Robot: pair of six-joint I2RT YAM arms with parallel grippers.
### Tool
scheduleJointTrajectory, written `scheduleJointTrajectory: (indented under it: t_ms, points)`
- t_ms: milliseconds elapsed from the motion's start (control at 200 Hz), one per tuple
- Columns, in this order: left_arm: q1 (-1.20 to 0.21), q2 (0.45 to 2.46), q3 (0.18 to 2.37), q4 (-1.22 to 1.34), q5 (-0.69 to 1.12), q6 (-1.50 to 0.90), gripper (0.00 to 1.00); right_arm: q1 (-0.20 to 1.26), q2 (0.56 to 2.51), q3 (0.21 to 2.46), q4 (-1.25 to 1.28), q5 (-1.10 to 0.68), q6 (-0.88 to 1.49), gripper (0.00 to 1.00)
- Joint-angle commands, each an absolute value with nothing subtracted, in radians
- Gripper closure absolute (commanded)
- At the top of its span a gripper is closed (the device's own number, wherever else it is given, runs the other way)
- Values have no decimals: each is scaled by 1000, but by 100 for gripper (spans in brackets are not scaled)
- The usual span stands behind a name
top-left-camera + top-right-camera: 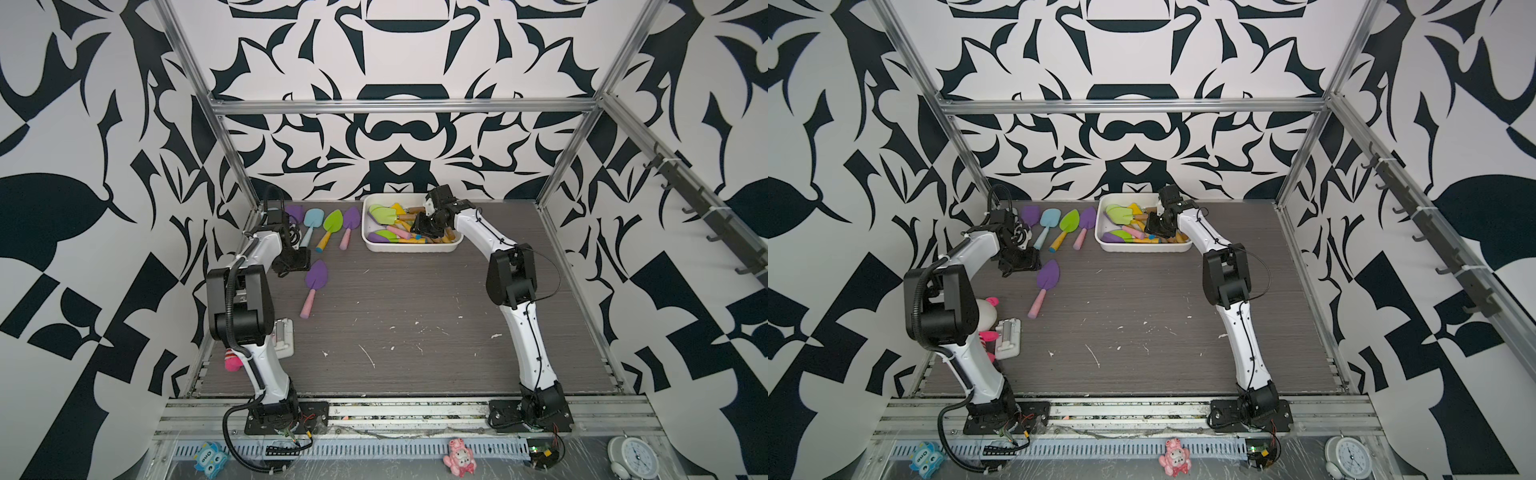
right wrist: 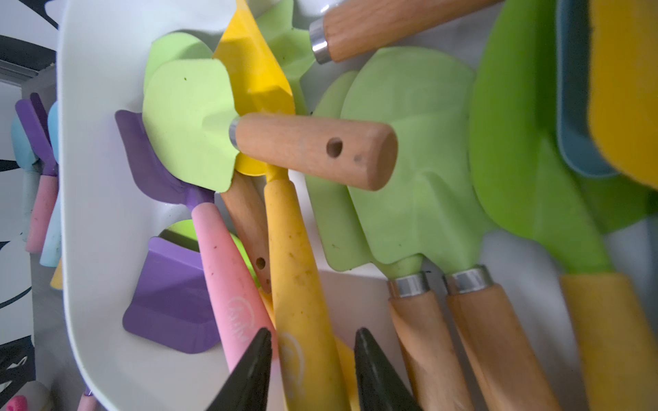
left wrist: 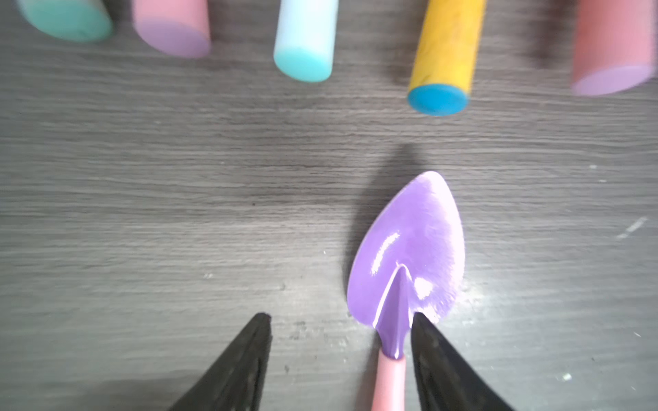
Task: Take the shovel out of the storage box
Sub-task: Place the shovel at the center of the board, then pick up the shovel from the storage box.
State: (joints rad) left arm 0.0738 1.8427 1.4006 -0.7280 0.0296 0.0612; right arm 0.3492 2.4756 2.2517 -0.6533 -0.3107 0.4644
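The white storage box (image 1: pixel 411 249) (image 1: pixel 1142 248) (image 2: pixel 99 213) stands at the back of the table, holding several shovels piled over one another. My right gripper (image 1: pixel 419 230) (image 1: pixel 1152 227) (image 2: pixel 313 331) reaches into it, its fingers partly open around the yellow handle of a yellow shovel (image 2: pixel 299 256) that lies among the others. On the table at the left lies a purple shovel (image 1: pixel 316 276) (image 1: pixel 1048 276) (image 3: pixel 409 249) with a pink handle. My left gripper (image 1: pixel 295 266) (image 1: pixel 1019 264) (image 3: pixel 340 316) hovers open over its neck, which sits close beside one finger.
Several more shovels (image 1: pixel 332 222) lie in a row at the back left, handle ends toward the left gripper. Green shovels with wooden handles (image 2: pixel 420 178) crowd the box beside the yellow one. A white block (image 1: pixel 284 336) and a pink toy (image 1: pixel 232 361) sit by the left arm.
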Motion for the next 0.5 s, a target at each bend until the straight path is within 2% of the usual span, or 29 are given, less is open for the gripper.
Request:
scheduleJointTrajectory:
  t_ms: [0, 120, 265, 495]
  points:
    - [80, 1773, 1430, -788, 32, 21, 31, 357, 2499, 2300, -682, -322, 468, 57]
    - [77, 1710, 1461, -799, 67, -31, 28, 361, 2525, 2347, -698, -336, 468, 60]
    - [52, 1624, 1488, -783, 118, -115, 26, 361, 2512, 2347, -698, -359, 474, 78]
    - [-48, 1539, 1501, -717, 158, -230, 27, 361, 2382, 2243, -674, -342, 474, 96]
